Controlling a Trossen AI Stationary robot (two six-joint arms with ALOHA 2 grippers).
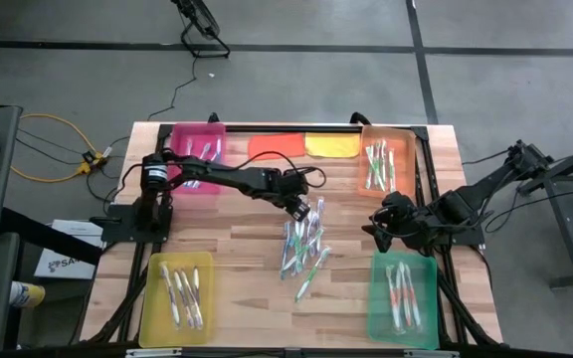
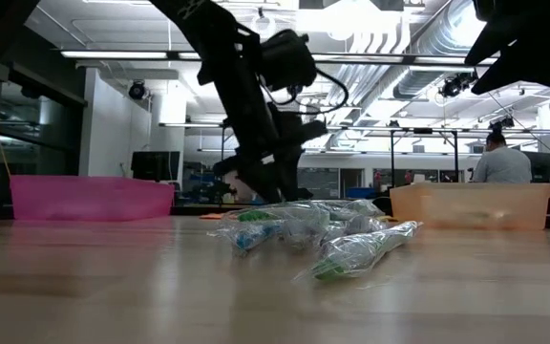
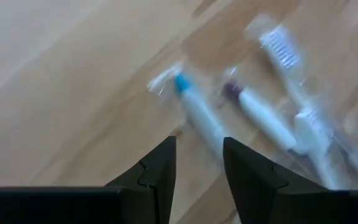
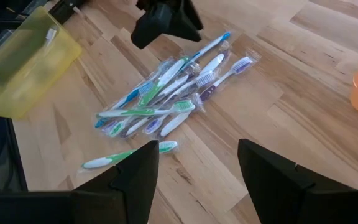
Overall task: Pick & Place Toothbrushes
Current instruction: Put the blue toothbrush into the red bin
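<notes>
the toothbrushes [image 1: 303, 249] lie wrapped in a loose, overlapping pile at the middle of the worktop [image 1: 247, 234], with one green brush [image 4: 129, 155] apart at the near edge. the left gripper [image 1: 301, 207] is held just above the pile's far end, fingers partly parted and empty. a single handle should be straddled, not two; the blue-tipped brush [image 3: 194, 102] lies nearest the fingers. the descent should be kept slow. the right gripper [image 4: 194, 163] waits half open and empty just beyond the green tray [image 1: 403, 298].

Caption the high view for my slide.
Left claw open above the toothbrush pile; right claw open beside the green tray.
</notes>
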